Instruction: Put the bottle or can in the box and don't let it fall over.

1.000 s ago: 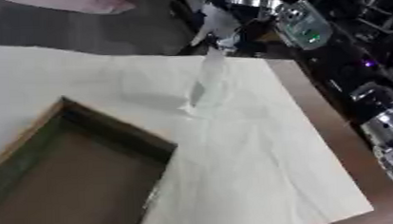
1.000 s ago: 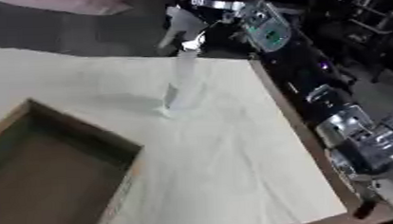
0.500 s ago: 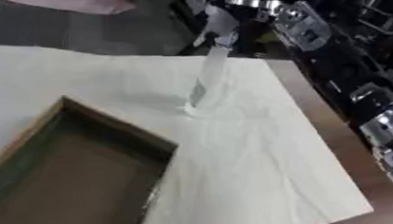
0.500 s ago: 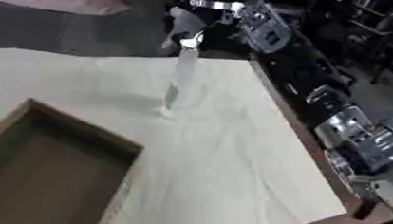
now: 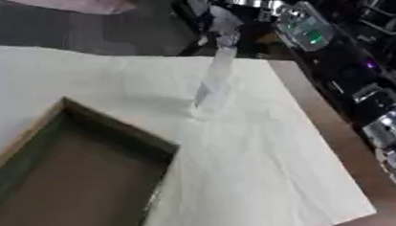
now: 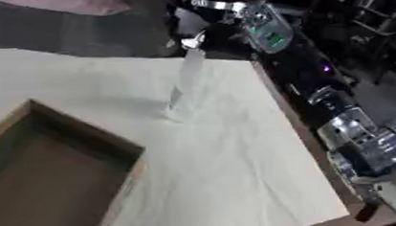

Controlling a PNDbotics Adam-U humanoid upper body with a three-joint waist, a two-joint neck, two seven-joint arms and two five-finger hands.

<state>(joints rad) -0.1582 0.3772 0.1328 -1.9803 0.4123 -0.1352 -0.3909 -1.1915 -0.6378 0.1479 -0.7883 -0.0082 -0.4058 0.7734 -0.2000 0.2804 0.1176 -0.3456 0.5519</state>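
While the right arm lies along the bench's right edge, its hand shows blurred at the bottle's top
Fingers: right hand's fingers blurred, apart or together cannot tell; left hand in neither view
Right arm (image 6: 362,141): black with silver joints, stretched beside the bench's right edge
Bottle (image 5: 215,80): clear, slim, standing upright on the cloth, pale cap at top, right hand closing around it there
Box (image 5: 70,173): open, wooden rim, dark inside, lower left, near the bottle but not touching it; bottle stands outside, beyond its far corner
Bench (image 5: 262,169): covered by a creased white cloth, brown edge showing at right
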